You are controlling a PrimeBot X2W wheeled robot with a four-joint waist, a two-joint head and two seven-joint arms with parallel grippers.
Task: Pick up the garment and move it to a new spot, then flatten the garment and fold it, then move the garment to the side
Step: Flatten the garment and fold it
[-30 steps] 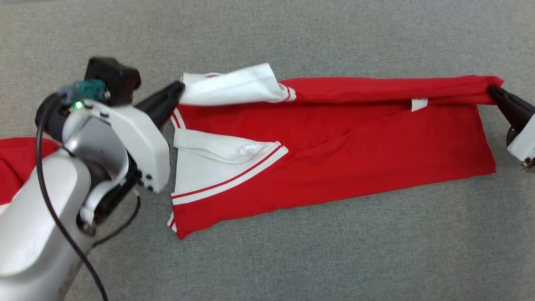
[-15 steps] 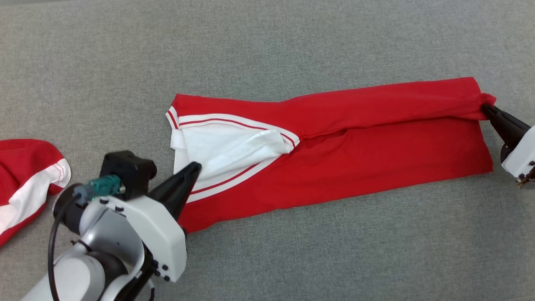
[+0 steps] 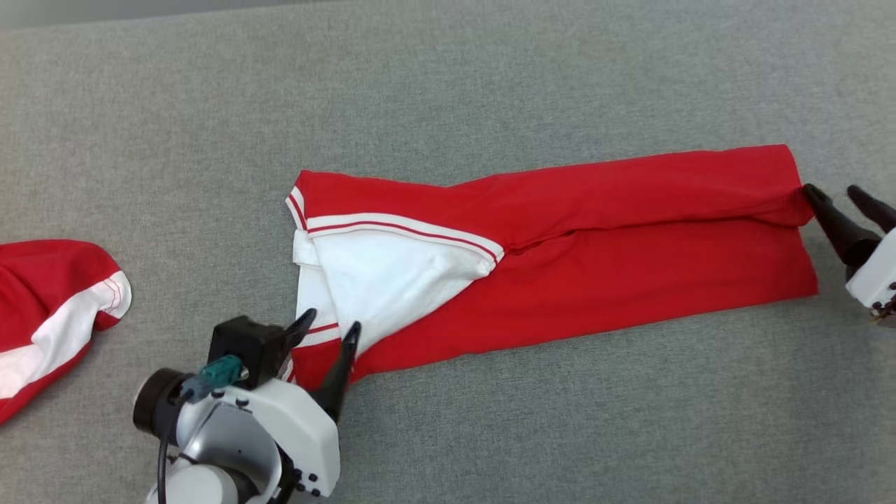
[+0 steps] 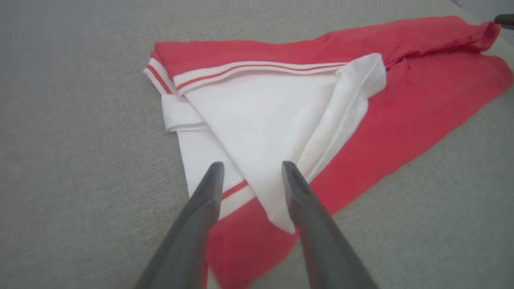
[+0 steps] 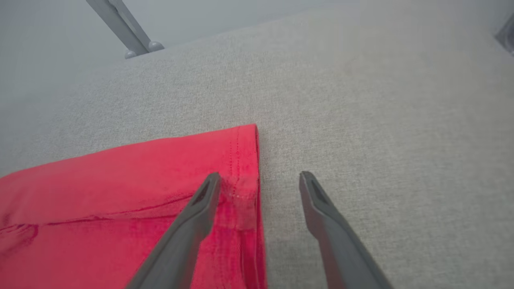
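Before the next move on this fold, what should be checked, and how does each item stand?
1. Left gripper open: ok.
2. Right gripper open, beside the hem: ok.
3. Garment lying on the grey surface: ok.
4. Long edges matched: not ok, the top layer stops short of the near edge.
5. Left fingers clear of the cloth: cannot tell.
6. Other red garment lying apart: ok.

Garment [image 3: 560, 238] flat on surface [image 3: 490, 84], 2nd garment [image 3: 49, 301] far L
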